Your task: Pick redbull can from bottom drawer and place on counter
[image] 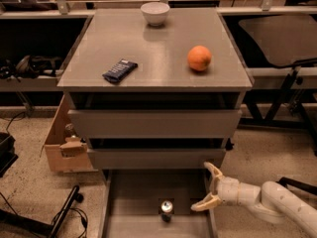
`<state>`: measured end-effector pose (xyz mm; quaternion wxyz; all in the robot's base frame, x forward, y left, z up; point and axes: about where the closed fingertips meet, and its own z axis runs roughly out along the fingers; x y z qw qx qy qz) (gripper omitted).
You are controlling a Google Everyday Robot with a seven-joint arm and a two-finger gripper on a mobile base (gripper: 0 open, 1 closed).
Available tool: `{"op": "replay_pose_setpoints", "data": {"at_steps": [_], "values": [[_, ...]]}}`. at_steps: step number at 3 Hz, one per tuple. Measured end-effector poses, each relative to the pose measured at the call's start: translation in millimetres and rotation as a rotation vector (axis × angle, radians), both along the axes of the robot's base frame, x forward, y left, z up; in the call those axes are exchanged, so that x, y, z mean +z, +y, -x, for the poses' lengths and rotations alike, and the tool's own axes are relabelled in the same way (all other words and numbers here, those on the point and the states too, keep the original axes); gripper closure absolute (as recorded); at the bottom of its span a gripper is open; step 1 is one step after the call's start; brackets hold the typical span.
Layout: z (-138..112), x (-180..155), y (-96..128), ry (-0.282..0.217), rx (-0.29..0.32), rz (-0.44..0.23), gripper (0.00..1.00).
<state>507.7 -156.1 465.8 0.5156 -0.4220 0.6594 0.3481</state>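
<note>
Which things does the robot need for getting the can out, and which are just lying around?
Needed: redbull can, standing in the open bottom drawer; the counter, where it goes; the gripper, open, at the drawer's right edge.
Just lying about: orange, white bowl and dark blue snack packet on the counter; cardboard box on the floor.

Can [167,209]: slim, silver top facing up, upright on the drawer [138,192] floor, near the front middle. Drawer: lowest of three, pulled out, shallow grey metal with a flat floor and low sides. Counter [153,48]: flat matte grey cabinet top, well above the can. Gripper [201,187]: low at the drawer's right side, fingers spread wide, just right of the can, not touching it.
</note>
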Motion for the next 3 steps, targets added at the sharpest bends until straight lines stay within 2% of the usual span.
{"op": "replay_pose_setpoints", "data": {"at_steps": [1,3], "values": [[0.6,-1.6,1.1,0.002,0.001,-0.003,0.0],[-14.7,-75.8,23.7,-0.024,0.006,0.009,0.0]]}}
